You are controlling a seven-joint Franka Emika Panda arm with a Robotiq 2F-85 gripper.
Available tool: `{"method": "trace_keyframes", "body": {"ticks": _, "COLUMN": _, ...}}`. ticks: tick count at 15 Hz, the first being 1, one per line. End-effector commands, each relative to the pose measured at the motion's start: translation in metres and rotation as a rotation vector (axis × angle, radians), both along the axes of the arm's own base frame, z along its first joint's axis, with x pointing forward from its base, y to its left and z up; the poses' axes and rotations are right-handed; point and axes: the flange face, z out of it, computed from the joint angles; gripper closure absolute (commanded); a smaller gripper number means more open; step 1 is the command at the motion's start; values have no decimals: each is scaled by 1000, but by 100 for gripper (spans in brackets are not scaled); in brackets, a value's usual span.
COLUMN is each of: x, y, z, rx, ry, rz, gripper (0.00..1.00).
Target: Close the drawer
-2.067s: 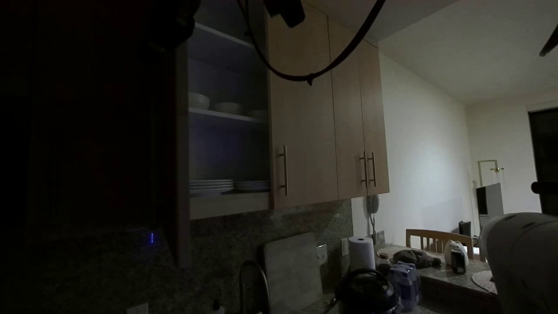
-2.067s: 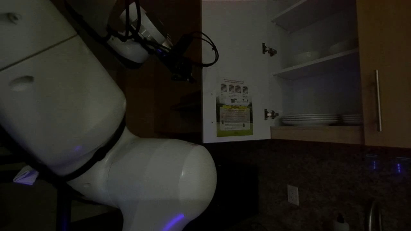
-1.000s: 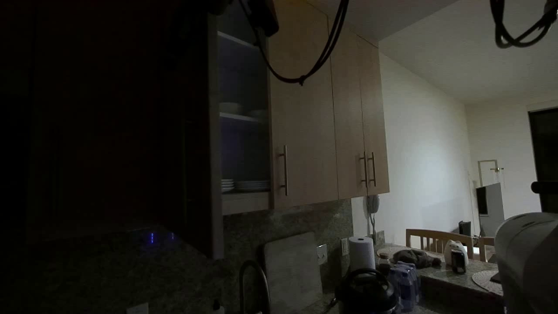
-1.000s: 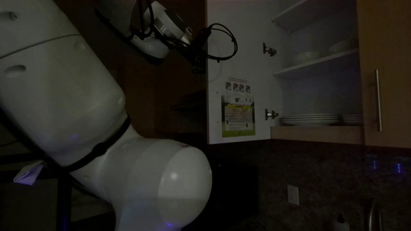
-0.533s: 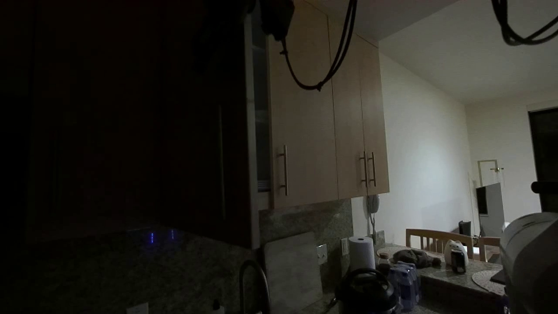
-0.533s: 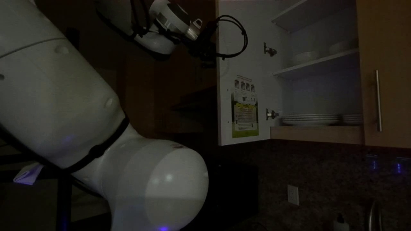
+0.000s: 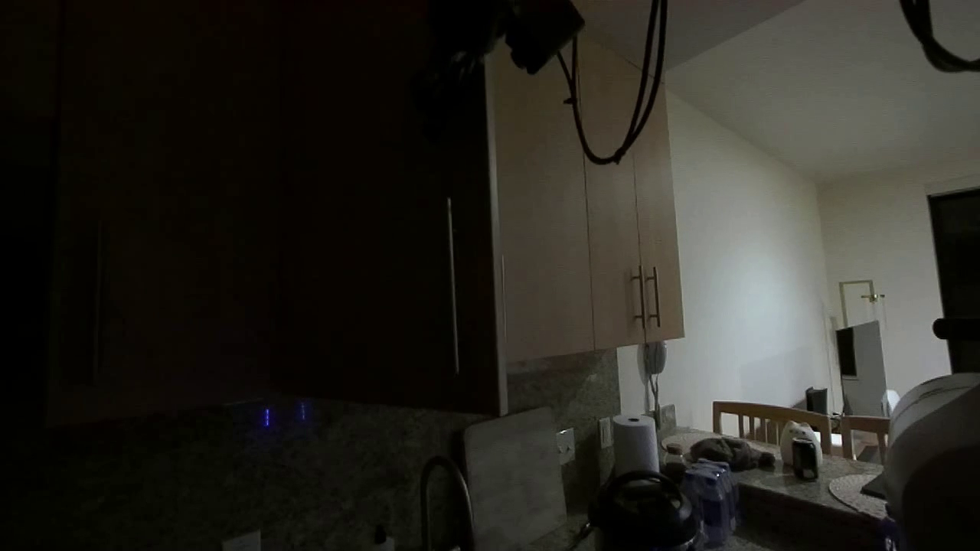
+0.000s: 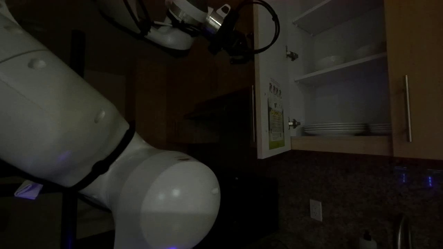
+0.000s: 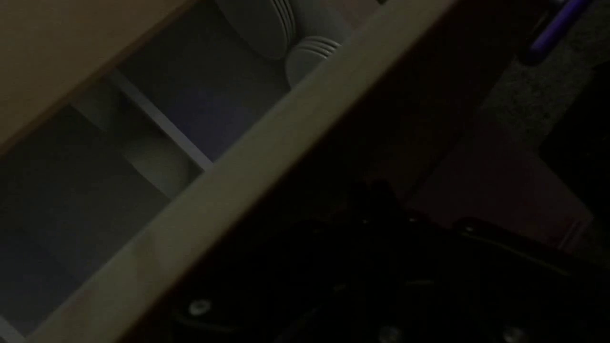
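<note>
- Subject: the task's "drawer" is a hinged wall-cabinet door [image 8: 273, 71], standing ajar at the left of its cabinet [image 8: 341, 144] in an exterior view, with plates [image 8: 334, 128] inside in plain sight.
- Change noted: the door has just swung further toward closure; its notice sheet [image 8: 276, 119] looks narrower, and the bar handle [image 8: 253, 114] on the outer side is now exposed.
- Corroboration: in an exterior view the free edge [image 7: 497, 268] now overlaps the neighbouring door [image 7: 545, 229], hiding the strip of cabinet interior that showed half a second ago.
- Tooling: the gripper [image 9: 370, 190] has travelled with the door and sits at its outer face. Contact is probable from the shared motion (darkness hides the touch point itself).
- Jaws: narrow, the fingertips [image 9: 382, 193] apparently together, nothing visible between them; lighting is poor.
- Finding: closing appears to proceed by pushing, the handle not being grasped, and remains incomplete.
- Requirement, in my judgement: steady pressure along the door's arc until it seats.
- Hazard: the cable loop [image 8: 277, 26] passes across the door's edge in view and could be pinched as the gap narrows.
</note>
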Motion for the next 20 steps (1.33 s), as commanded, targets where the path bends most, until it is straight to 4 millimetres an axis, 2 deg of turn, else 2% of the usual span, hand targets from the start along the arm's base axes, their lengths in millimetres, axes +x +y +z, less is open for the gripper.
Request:
{"method": "trace_keyframes", "body": {"ticks": 1, "x": 4, "y": -38, "z": -7, "rx": 67, "ry": -11, "rz": -102, "gripper": 93}}
{"method": "trace_keyframes", "body": {"ticks": 11, "x": 46, "y": -103, "z": -16, "rx": 194, "ry": -165, "rz": -264, "gripper": 93}}
{"method": "trace_keyframes", "body": {"ticks": 20, "x": 56, "y": -124, "z": -12, "rx": 261, "ry": -287, "rz": -346, "gripper": 93}}
